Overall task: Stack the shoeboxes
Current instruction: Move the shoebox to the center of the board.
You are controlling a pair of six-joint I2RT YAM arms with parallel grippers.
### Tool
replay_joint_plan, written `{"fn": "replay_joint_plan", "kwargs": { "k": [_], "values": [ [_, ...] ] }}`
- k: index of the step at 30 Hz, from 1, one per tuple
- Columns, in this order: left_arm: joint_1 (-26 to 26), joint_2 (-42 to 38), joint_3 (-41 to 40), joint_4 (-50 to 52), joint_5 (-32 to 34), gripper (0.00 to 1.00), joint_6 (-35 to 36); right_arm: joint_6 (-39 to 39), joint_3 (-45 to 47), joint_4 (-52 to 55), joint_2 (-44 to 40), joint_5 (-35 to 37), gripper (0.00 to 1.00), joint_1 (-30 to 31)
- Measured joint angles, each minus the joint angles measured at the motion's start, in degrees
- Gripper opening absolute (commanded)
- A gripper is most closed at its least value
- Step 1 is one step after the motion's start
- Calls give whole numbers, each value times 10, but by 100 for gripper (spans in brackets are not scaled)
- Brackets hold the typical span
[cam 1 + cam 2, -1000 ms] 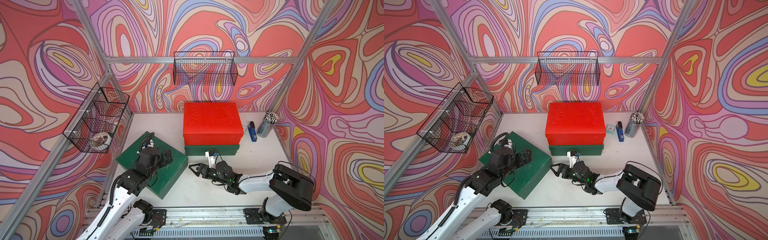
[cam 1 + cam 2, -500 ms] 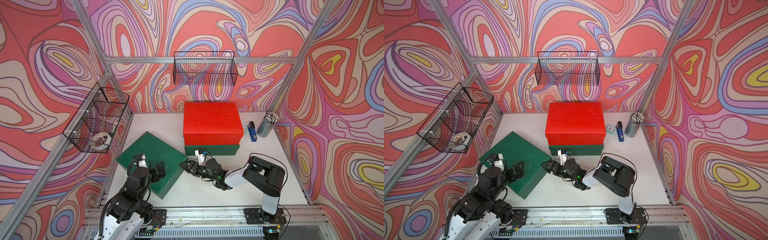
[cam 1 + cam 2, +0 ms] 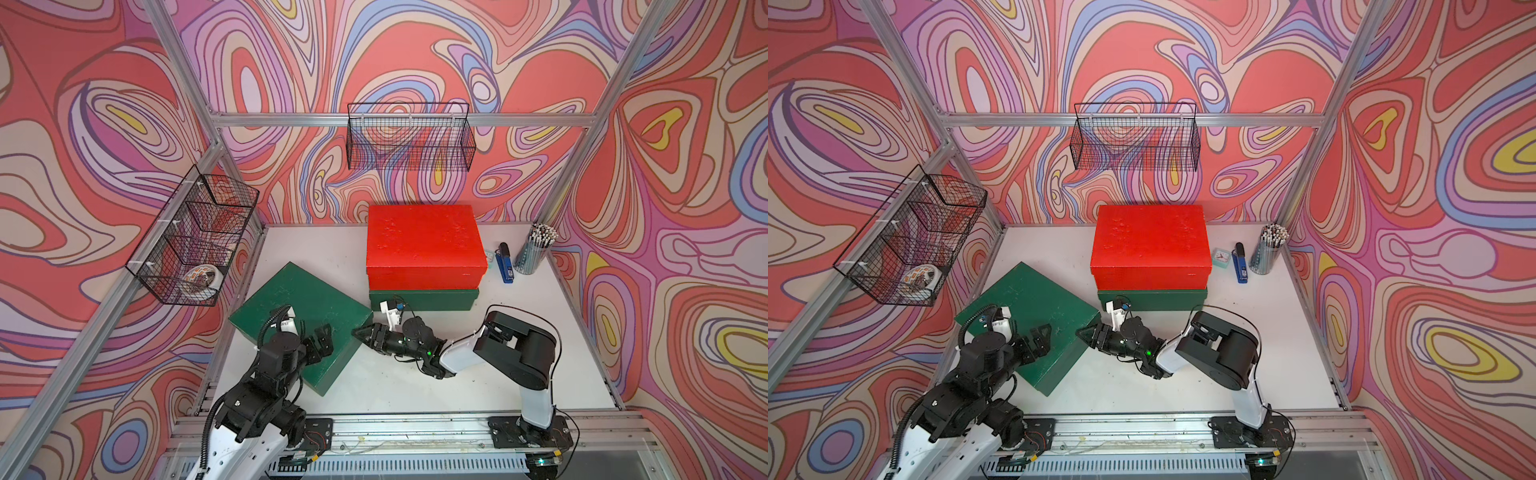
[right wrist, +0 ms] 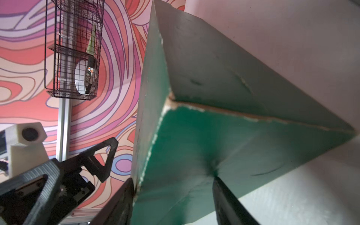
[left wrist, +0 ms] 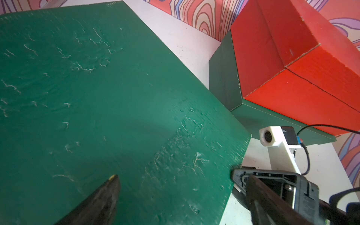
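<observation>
A red shoebox (image 3: 424, 245) sits on a dark green shoebox (image 3: 424, 300) at the back middle of the table, seen in both top views. A second green shoebox (image 3: 299, 307) lies turned at an angle at the front left. My right gripper (image 3: 359, 332) is closing on this box's right corner; in the right wrist view its fingers (image 4: 220, 187) are still apart at the edge of the box (image 4: 194, 140). My left gripper (image 3: 324, 338) hovers open over the same box's scuffed lid (image 5: 97, 97), close to the right gripper (image 5: 272, 181).
A blue stapler (image 3: 505, 262), a small clock (image 3: 1222, 257) and a cup of pencils (image 3: 534, 249) stand at the back right. A wire basket (image 3: 409, 139) hangs on the back wall. Another wire basket (image 3: 195, 241) on the left wall holds a tape roll (image 3: 201, 278).
My right gripper moved left to the loose green shoebox's corner and is closing on it. My left arm pulled back toward the front and stayed over the lid, still open.
</observation>
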State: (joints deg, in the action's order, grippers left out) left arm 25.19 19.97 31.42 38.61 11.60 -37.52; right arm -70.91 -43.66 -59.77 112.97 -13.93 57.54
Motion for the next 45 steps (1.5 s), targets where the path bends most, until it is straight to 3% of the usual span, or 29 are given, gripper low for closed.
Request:
{"fn": "replay_joint_plan", "kwargs": {
  "k": [9, 16, 23, 34, 45],
  "values": [
    [0, 0, 0, 0, 0, 100, 0, -11, -8, -7, 2, -5, 41, 3],
    [0, 1, 0, 0, 0, 100, 0, -10, 1, 6, -13, -2, 40, 3],
    [0, 17, 5, -3, -2, 100, 0, 9, 56, 43, -90, 2, 39, -4],
    [0, 123, 85, -16, 2, 100, 12, 5, 94, 58, -125, -36, 35, -31],
    [-9, 230, 179, -33, 57, 100, 28, 57, 175, 213, -313, -8, 42, -59]
  ]
}}
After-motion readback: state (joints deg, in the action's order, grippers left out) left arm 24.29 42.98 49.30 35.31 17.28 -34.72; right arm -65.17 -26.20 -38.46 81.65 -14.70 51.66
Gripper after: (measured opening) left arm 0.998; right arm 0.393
